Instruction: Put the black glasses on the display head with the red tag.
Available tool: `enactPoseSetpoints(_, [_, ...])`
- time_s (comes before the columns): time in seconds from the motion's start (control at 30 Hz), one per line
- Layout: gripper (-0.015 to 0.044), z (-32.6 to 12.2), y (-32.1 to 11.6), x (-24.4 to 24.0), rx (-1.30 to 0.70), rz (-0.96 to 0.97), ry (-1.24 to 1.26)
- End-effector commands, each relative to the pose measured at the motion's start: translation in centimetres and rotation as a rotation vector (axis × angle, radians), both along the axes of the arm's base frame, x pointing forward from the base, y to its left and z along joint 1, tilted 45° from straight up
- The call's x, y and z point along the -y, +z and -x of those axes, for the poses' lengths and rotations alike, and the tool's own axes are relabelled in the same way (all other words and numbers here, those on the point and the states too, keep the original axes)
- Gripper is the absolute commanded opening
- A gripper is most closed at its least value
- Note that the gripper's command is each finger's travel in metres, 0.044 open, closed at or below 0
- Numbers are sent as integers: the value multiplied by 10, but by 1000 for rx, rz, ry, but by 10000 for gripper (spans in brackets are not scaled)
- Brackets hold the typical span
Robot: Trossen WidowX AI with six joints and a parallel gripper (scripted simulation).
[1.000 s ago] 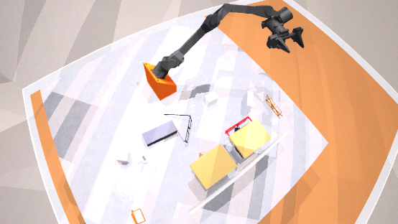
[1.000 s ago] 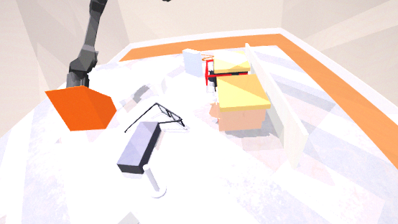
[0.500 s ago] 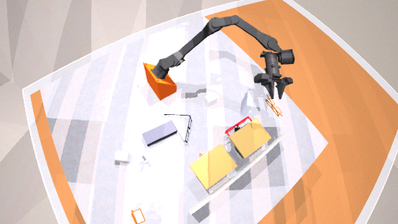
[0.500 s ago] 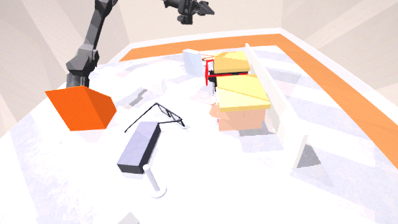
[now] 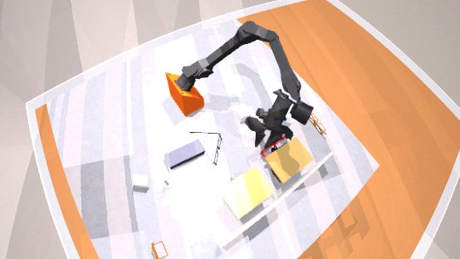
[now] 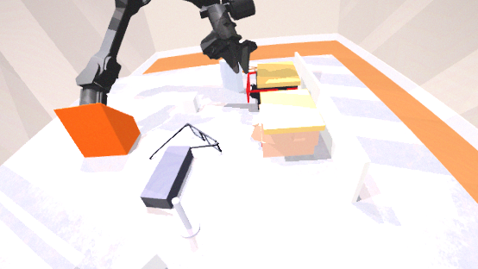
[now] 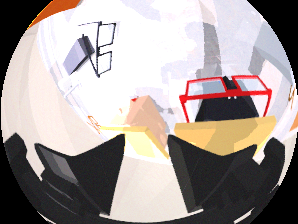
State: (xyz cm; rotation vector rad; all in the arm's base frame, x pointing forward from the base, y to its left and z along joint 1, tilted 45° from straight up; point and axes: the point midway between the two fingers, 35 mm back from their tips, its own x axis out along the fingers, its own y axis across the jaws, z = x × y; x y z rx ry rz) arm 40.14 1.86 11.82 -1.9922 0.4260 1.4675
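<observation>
The black glasses point(image 5: 219, 143) point(image 6: 169, 140) point(image 7: 99, 50) lie on the table with temples spread, beside the grey case. A skin-coloured head point(image 6: 286, 144) point(image 7: 145, 116) with a yellow top carries no glasses; a small red mark point(image 7: 134, 99) shows near its face, probably the tag. The dark head point(image 7: 227, 107) beside it, also yellow-topped, wears red glasses point(image 6: 248, 88) point(image 7: 229, 94). My gripper point(image 5: 261, 146) point(image 6: 241, 71) point(image 7: 146, 138) is partly open and empty. It hangs above and near the red glasses, away from the black ones. Contact there cannot be judged.
The grey case point(image 5: 184, 153) point(image 6: 168, 172) touches or nearly touches a black temple. A long white wall point(image 5: 278, 200) point(image 6: 363, 177) runs behind both heads. A thin white post point(image 6: 183, 215), a white block point(image 5: 141, 181) and an orange wedge point(image 5: 184, 100) point(image 6: 95, 131) under the arm's base also stand here.
</observation>
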Motion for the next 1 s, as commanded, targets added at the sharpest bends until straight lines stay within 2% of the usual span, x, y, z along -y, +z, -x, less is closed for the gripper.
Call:
enactPoseSetpoints(0.0, [200,41,-55,15,-158,-168,27])
enactPoseSetpoints(0.13, [200,86,-93,20,-262,-377,22])
enactPoseSetpoints(0.3, [200,136,-119,17,-312,-687,-34])
enactPoseSetpoints(0.57, [200,136,-120,17,-312,-700,-38])
enactPoseSetpoints(0.67, [121,136,-120,17,-312,-700,-38])
enactPoseSetpoints(0.97, [120,136,-121,17,-312,-700,-38])
